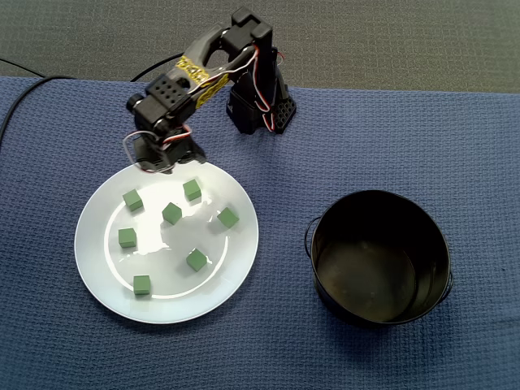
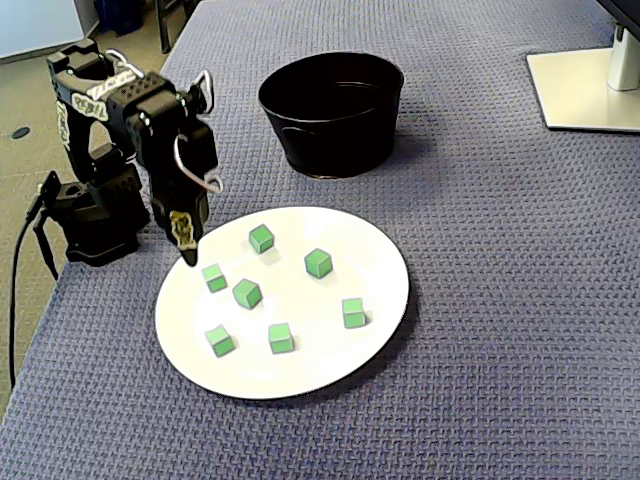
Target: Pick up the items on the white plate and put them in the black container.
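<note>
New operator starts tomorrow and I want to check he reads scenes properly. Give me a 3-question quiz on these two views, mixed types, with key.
1. Count: how many green cubes lie on the white plate?
2. True or false: the black container already holds a cube.
3. Pick one: the gripper hangs over
A. the plate's edge nearest the arm base
B. the container
C. the plate's edge farthest from the base

Key: 1: seven. 2: false, since both fixed views show it empty. 3: A.
</note>
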### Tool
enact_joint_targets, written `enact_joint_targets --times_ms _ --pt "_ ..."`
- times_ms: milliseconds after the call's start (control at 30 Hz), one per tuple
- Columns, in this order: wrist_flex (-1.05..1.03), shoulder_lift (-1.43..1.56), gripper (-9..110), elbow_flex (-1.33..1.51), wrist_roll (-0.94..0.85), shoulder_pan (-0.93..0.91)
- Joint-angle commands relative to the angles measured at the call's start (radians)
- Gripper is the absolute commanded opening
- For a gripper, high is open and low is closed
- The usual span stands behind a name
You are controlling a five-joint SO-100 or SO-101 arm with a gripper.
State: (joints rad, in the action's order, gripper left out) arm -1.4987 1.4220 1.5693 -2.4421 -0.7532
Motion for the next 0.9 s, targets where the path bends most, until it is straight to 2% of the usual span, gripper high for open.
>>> enact_joint_targets --times_ms 0,867 --pt "0.029 -0.035 22 -0.058 -0.003 -0.009" --pt "0.141 -0.219 22 -0.029 0.031 0.026"
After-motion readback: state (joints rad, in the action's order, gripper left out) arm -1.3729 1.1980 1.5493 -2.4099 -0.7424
